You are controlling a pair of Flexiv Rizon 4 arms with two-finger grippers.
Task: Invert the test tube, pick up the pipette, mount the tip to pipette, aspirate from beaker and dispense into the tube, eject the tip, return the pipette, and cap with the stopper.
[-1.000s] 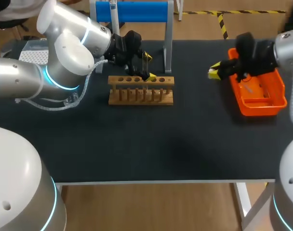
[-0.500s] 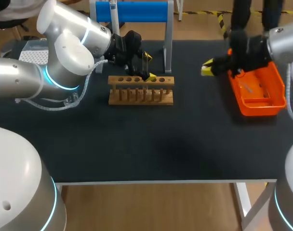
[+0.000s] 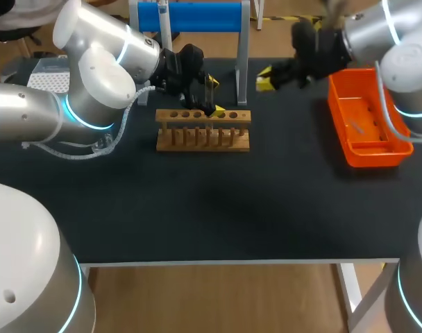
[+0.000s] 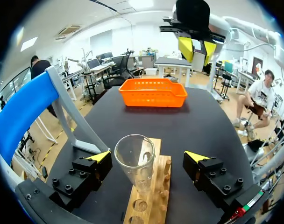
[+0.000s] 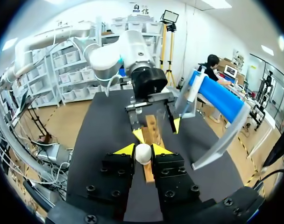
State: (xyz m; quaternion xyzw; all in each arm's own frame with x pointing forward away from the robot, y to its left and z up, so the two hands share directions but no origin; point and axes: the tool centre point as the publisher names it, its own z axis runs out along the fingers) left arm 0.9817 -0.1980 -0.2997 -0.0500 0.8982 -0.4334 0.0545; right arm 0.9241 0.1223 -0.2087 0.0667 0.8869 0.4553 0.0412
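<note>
A clear test tube [image 4: 135, 163] stands mouth up in the wooden rack [image 4: 150, 198], between the fingers of my open left gripper [image 4: 147, 157], which do not touch it. In the head view that gripper [image 3: 214, 96] hangs over the back of the rack [image 3: 203, 130]. My right gripper [image 5: 143, 148] is shut on a small white stopper [image 5: 143, 155]. It hovers in the air [image 3: 265, 78] right of the rack and behind it, facing the left gripper [image 5: 153, 122]. No pipette or beaker shows.
An orange basket [image 3: 369, 123] sits at the table's right with a small item in it. A stand with a blue roll [image 3: 190, 15] and grey legs rises just behind the rack. The dark table [image 3: 218, 208] stretches forward of the rack.
My right arm has swung from over the orange basket leftward and toward the back, carrying the stopper closer to the rack. The left arm has not moved.
</note>
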